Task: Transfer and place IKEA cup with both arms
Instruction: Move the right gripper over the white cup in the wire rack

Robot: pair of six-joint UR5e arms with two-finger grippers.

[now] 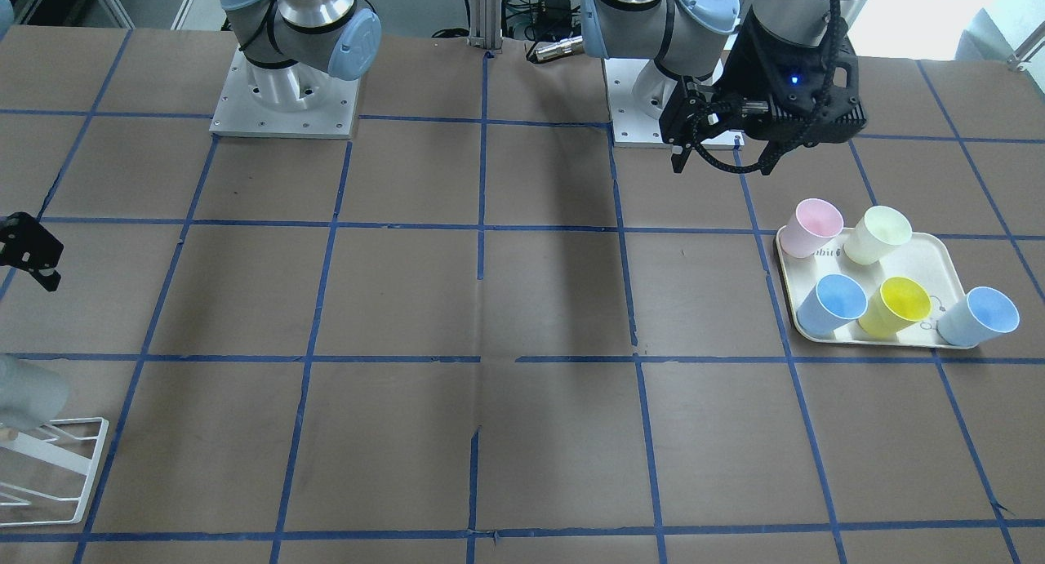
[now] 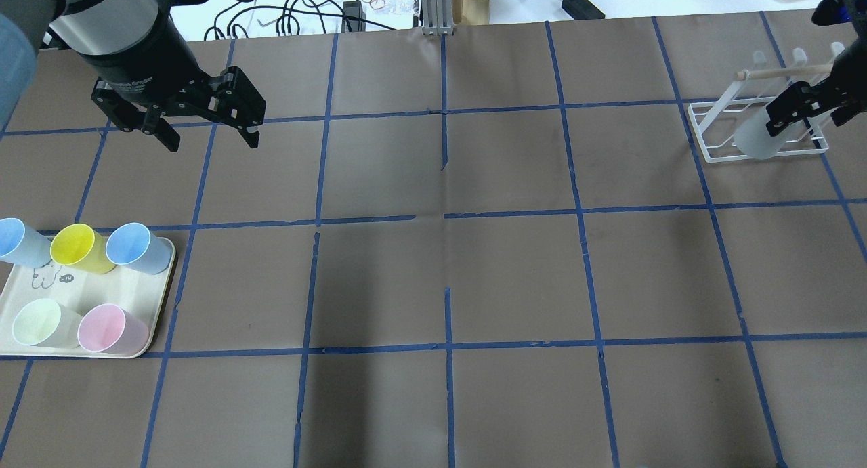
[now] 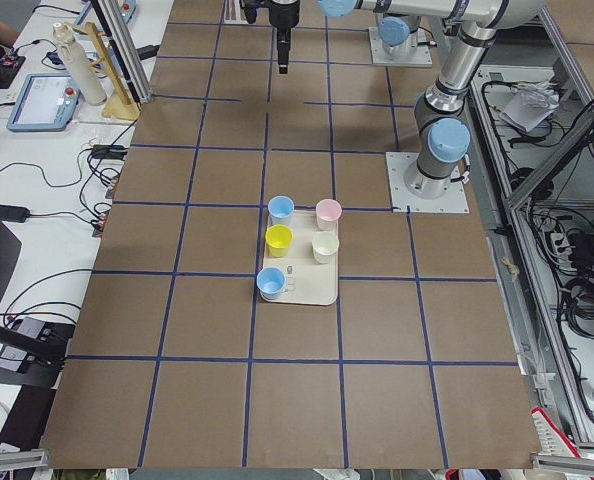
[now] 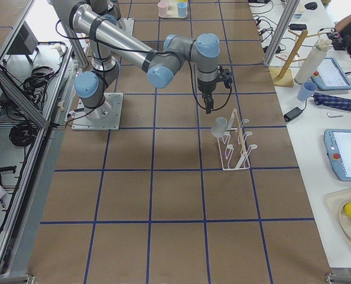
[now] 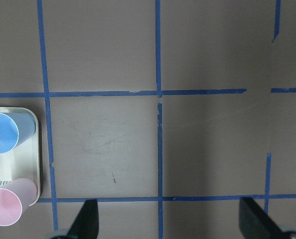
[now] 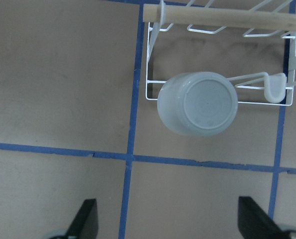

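The grey IKEA cup (image 2: 755,139) hangs upside down and tilted on a peg of the white wire rack (image 2: 704,133) at the far right of the table. It shows bottom-up in the right wrist view (image 6: 203,104) and in the exterior right view (image 4: 220,126). My right gripper (image 2: 806,112) is open and empty above the cup, apart from it; its fingertips (image 6: 85,221) frame bare table. My left gripper (image 2: 212,139) is open and empty above the table at the far left, beyond the tray; it also shows in the front-facing view (image 1: 722,160).
A cream tray (image 2: 47,299) at the near left holds two light-blue cups (image 2: 132,246), a yellow cup (image 2: 74,246), a pale green cup (image 2: 34,322) and a pink cup (image 2: 105,329). A wooden bar (image 6: 222,17) runs across the top of the rack. Blue tape lines grid the brown table.
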